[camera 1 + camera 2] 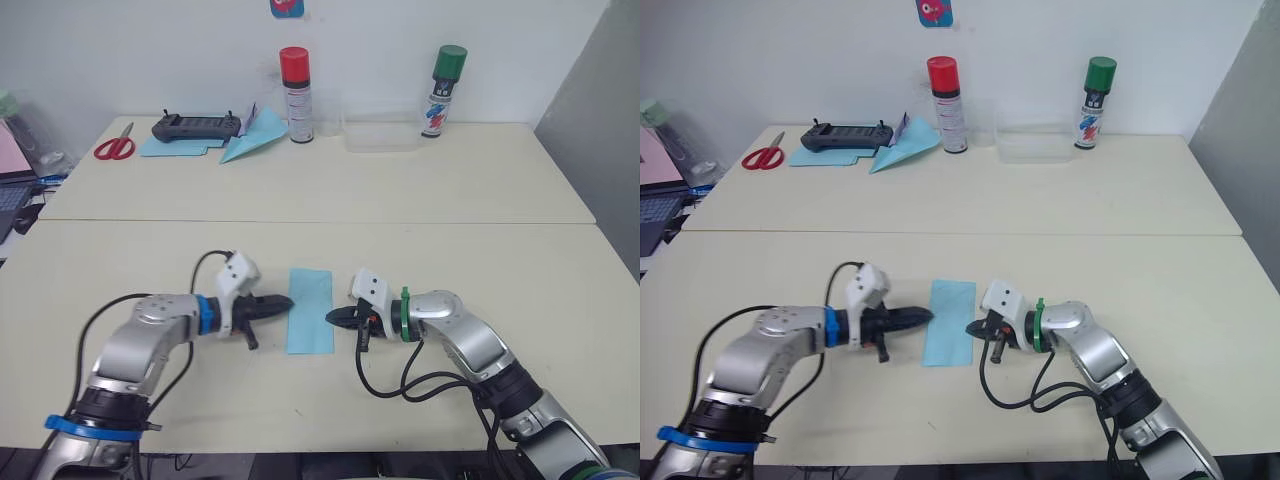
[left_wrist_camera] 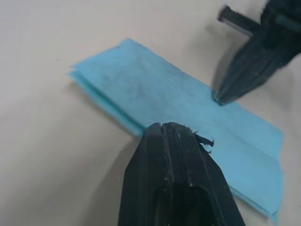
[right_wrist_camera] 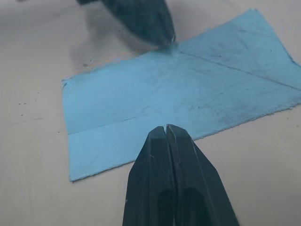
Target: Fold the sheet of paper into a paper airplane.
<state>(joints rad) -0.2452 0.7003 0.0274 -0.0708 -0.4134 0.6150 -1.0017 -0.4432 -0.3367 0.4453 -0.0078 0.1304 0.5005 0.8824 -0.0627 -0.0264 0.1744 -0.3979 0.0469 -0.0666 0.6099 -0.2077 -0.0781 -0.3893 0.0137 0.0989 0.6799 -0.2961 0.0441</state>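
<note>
The left hand was closed, its tip pressing the left edge of the sheet of paper. The right hand, also closed and empty, touched the opposite edge. The sheet lay folded into a narrow strip, flat on the near worktop. A teal paper dart sat far back beside a red-capped spray can.
</note>
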